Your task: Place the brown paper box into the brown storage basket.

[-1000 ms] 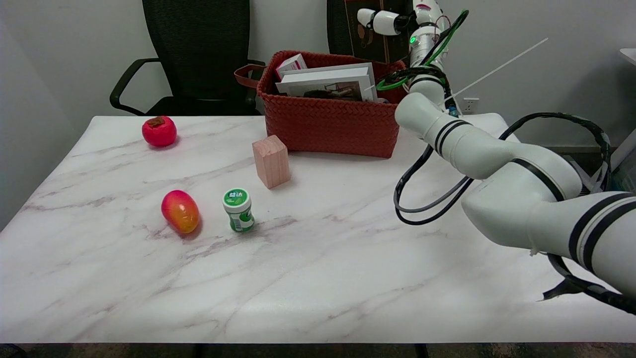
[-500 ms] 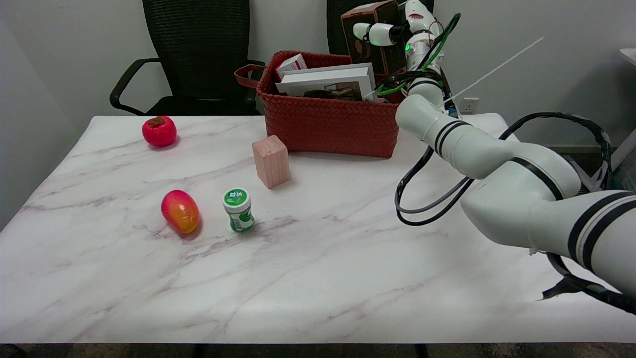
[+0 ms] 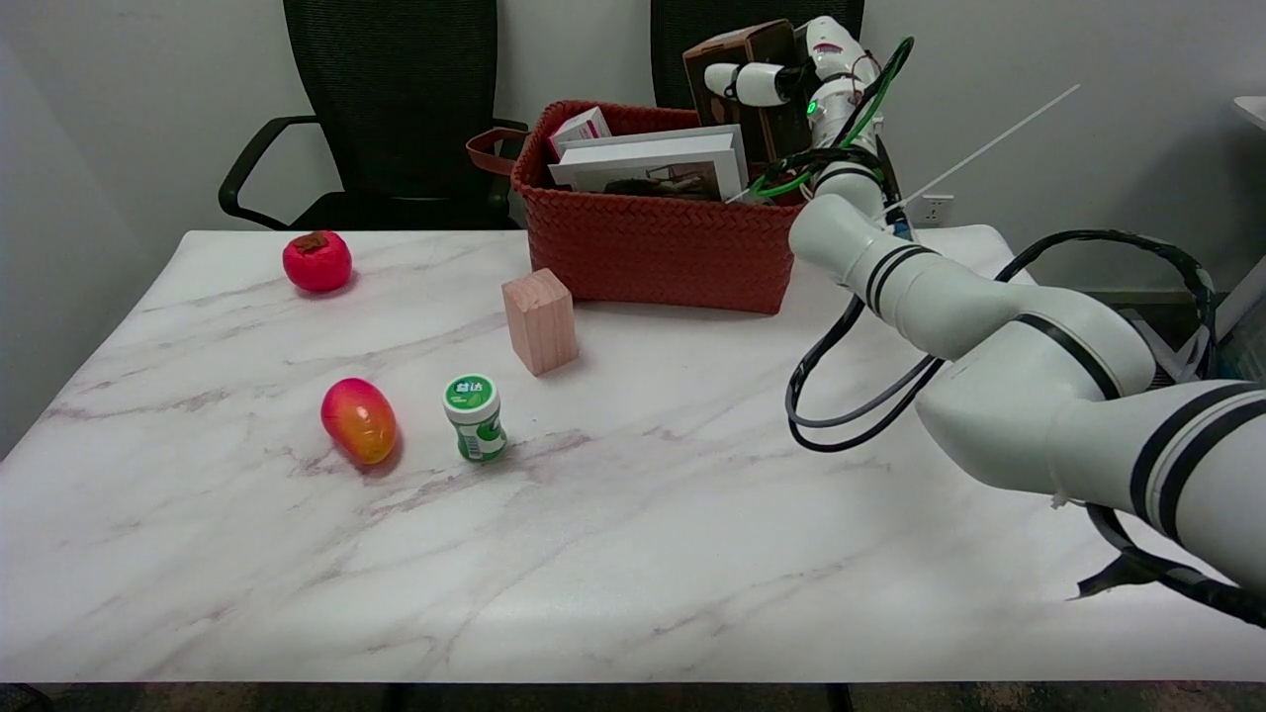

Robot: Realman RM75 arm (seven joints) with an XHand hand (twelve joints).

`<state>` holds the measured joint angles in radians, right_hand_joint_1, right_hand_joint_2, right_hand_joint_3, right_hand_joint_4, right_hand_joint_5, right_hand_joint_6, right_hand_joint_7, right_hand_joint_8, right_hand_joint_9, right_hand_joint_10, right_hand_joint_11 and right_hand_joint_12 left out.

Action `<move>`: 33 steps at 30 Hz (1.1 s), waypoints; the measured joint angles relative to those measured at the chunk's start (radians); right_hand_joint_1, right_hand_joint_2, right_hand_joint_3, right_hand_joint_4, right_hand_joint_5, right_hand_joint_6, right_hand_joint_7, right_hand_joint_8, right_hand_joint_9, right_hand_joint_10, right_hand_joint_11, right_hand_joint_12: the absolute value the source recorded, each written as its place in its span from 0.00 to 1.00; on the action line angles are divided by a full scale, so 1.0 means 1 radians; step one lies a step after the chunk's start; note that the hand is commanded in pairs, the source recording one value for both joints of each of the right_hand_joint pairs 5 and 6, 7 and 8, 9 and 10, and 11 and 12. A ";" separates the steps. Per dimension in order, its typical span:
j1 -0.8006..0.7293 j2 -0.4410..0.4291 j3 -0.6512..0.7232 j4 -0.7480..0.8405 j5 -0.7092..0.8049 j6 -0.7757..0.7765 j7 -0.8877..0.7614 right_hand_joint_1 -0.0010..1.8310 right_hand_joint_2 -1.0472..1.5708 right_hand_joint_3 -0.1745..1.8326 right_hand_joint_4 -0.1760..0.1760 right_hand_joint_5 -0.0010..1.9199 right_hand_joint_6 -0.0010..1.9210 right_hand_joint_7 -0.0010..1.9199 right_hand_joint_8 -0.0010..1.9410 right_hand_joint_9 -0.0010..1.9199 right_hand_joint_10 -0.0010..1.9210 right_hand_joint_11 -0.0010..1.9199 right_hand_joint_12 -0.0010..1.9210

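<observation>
In the head view, the right hand (image 3: pixel 767 81) is gripping the brown paper box (image 3: pixel 749 84) above the far right corner of the brown storage basket (image 3: pixel 657 247), its fingers partly covering the box. White boxes (image 3: pixel 653 161) are filling the basket; a wooden block (image 3: pixel 540 321) is standing just before it on the surface (image 3: pixel 633 554).

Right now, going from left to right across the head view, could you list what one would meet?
Red persimmon → mango → green gum bottle → wooden block → brown storage basket → brown paper box, held by the right hand.
</observation>
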<state>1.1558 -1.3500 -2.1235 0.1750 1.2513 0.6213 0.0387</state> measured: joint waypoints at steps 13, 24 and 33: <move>-0.009 0.000 0.012 0.005 0.057 -0.031 -0.010 0.43 0.60 0.00 0.50 0.00 0.00 0.01 0.01 0.01 0.01 0.00 0.00; -0.031 0.005 0.016 0.055 0.108 -0.036 -0.012 0.43 0.59 0.00 0.50 0.00 0.00 0.11 0.11 0.09 0.09 0.05 0.05; -0.098 0.049 0.035 0.253 0.170 -0.005 -0.012 0.49 0.59 0.06 0.50 0.00 0.00 0.16 0.16 0.14 0.14 0.11 0.11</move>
<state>1.0581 -1.3015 -2.0887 0.4275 1.4208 0.6164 0.0264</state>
